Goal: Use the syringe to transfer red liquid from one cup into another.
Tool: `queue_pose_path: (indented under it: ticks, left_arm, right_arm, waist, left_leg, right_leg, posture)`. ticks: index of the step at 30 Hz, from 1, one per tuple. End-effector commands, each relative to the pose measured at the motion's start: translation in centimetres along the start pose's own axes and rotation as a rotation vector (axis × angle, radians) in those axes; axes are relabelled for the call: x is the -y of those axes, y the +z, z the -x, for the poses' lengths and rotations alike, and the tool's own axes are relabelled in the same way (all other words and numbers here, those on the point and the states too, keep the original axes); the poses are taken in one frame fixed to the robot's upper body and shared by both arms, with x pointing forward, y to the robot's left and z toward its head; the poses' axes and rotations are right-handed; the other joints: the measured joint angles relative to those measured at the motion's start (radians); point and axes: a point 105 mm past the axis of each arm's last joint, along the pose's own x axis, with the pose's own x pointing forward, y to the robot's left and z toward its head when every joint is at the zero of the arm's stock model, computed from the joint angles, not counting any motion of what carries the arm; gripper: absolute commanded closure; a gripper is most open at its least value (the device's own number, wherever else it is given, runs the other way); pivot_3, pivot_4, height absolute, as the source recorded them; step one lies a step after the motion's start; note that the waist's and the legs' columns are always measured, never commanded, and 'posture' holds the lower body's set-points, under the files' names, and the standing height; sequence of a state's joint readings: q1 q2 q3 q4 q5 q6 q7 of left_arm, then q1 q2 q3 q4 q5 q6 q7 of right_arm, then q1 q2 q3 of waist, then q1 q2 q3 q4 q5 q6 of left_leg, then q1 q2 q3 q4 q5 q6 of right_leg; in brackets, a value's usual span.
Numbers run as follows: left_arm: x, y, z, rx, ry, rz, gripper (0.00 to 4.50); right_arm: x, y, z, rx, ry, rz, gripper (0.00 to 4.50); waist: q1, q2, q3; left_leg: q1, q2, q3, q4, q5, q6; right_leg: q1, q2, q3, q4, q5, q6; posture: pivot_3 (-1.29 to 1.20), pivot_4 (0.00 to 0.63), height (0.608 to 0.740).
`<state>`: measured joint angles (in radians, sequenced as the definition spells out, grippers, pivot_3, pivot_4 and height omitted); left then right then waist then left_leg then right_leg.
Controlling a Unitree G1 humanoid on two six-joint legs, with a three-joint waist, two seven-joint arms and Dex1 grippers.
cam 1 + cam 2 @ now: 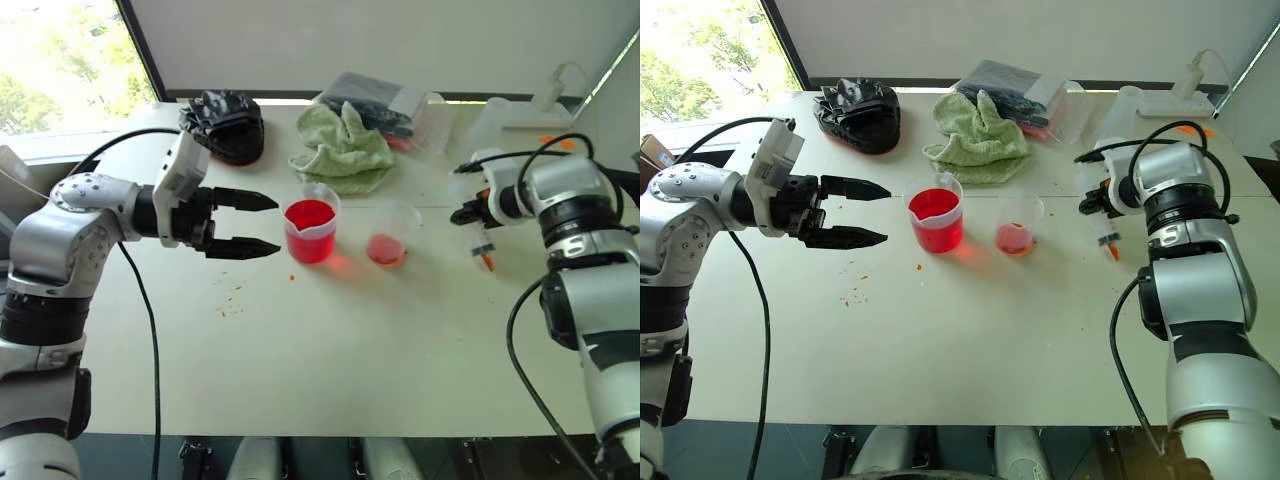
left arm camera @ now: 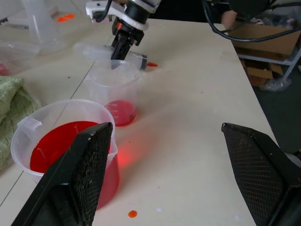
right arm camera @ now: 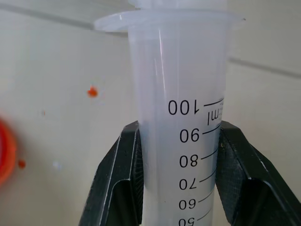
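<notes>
My right tool (image 3: 176,174) is clamped on the big clear plastic syringe (image 1: 482,243) beside the small clear cup (image 1: 388,235), my left tool (image 1: 245,224) spread apart, and its smooth barrel could slip out.

The two eye views looked from the head, forward and down over the counter (image 1: 330,350), and shared nearly the same scene: both arms, the beaker (image 1: 311,229), the cup (image 1: 1019,224) and the towel (image 1: 343,150), the right eye's picture being slightly shifted. The left wrist view looked low along its claw (image 2: 181,174) across the counter, taking in the beaker, the cup and the far right claw (image 2: 120,49). The right wrist view sat very close against the syringe (image 3: 181,117), facing the counter beyond.
</notes>
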<state>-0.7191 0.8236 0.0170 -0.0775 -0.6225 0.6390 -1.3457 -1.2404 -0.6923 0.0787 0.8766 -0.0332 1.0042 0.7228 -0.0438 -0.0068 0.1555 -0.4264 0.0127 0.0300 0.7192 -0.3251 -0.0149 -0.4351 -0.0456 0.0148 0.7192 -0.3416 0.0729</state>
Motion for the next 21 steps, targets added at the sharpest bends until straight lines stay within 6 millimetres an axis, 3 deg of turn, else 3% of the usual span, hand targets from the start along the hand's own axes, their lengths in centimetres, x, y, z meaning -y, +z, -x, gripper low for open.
queue_pose_path:
  ticks: [1, 7, 12, 13, 17, 21]
  left_arm:
    - [-0.5, 1.7, 0.7, 0.045, 0.015, -0.035, 0.61]
    - [-2.4, 4.2, 1.0, 0.156, 0.023, -0.017, 0.61]
    - [-3.3, 5.7, 1.2, 0.168, 0.020, -0.046, 0.61]
    - [-3.5, 6.0, 1.3, 0.173, 0.020, -0.048, 0.61]
    - [-4.0, 6.8, 1.8, 0.165, 0.026, -0.068, 0.61]
    - [-4.2, 7.9, 2.9, 0.170, 0.054, -0.081, 0.61]
  right_arm:
    - [0.7, 4.2, 3.6, 0.259, -0.043, 0.025, 3.08]
    - [-0.9, 8.7, 8.5, 0.580, -0.075, 0.055, 3.08]
    - [-6.1, 12.4, 12.1, 0.867, 0.097, 0.014, 3.08]
    - [-7.8, 12.9, 12.6, 0.918, 0.163, -0.002, 3.08]
    - [-12.8, 13.1, 13.7, 1.046, 0.336, -0.018, 3.08]
    - [-16.6, 11.5, 12.8, 1.090, 0.435, -0.030, 3.08]
  waist:
    - [0.000, 0.000, 0.000]
    - [-0.001, 0.000, 0.000]
    - [-0.007, 0.000, 0.000]
    - [-0.006, 0.000, 0.000]
    - [-0.008, 0.000, 0.000]
    - [-0.004, 0.000, 0.000]
  left_leg:
    - [0.000, 0.000, 0.000, 0.000, 0.000, 0.000]
    - [0.000, 0.000, 0.000, 0.000, 0.000, 0.000]
    - [0.000, 0.001, 0.000, -0.001, 0.000, -0.001]
    - [0.000, 0.001, 0.000, -0.001, 0.000, -0.001]
    - [0.000, 0.001, 0.000, -0.001, 0.001, -0.001]
    - [0.000, 0.000, -0.002, 0.000, 0.001, -0.001]
  right_leg:
    - [0.000, 0.000, 0.000, 0.000, 0.000, 0.000]
    - [0.000, 0.001, 0.000, 0.000, 0.000, 0.000]
    - [-0.001, 0.001, 0.000, 0.001, 0.000, 0.000]
    - [-0.001, 0.001, 0.000, 0.001, 0.000, 0.000]
    - [-0.001, 0.001, 0.000, 0.001, 0.000, 0.000]
    - [0.000, 0.001, -0.001, 0.002, 0.000, 0.000]
  posture:
    - [0.00, 0.150, 0.711]
    - [0.00, 0.150, 0.711]
    - [0.00, 0.150, 0.711]
    - [0.00, 0.150, 0.711]
    - [0.00, 0.150, 0.711]
    - [0.00, 0.150, 0.711]
